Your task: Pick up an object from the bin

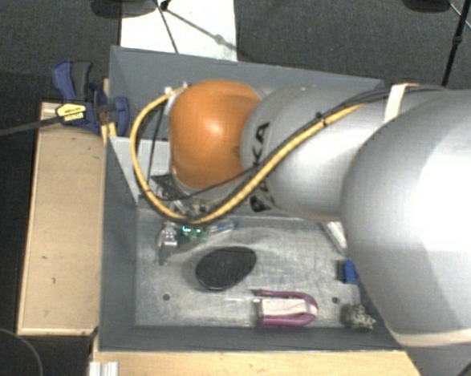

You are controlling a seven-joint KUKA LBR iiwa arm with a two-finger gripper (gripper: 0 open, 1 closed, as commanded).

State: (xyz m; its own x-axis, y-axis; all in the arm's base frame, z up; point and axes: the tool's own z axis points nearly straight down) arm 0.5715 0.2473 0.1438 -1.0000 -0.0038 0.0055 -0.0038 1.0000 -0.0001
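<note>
The gripper (167,245) hangs low in the bin's (120,279) far-left corner, close to the left wall and just above the floor; it pokes out from under the orange cover (211,133) on the wrist, and whether it is wide or narrow cannot be told; nothing is seen held in it. A yellow-and-black cable (146,149) loops round the cover's left side and runs back along the arm (395,202); the arm lies across the bin's right side and far edge and hides whatever is there.

Nearest the gripper is a black oval pad (225,268), flat on the floor just to its right and a little toward the near edge; the two look apart, not touching. Along the near edge lies a purple and white packet (285,309), apart from the pad. In the near-right corner sits a small speckled lump (358,316); beyond it, by the right wall, is a small blue piece (346,271), half under the arm. A pale bar (334,234) slants out from under the arm, farther back; the rest of the grey floor around the pad is bare metal.
</note>
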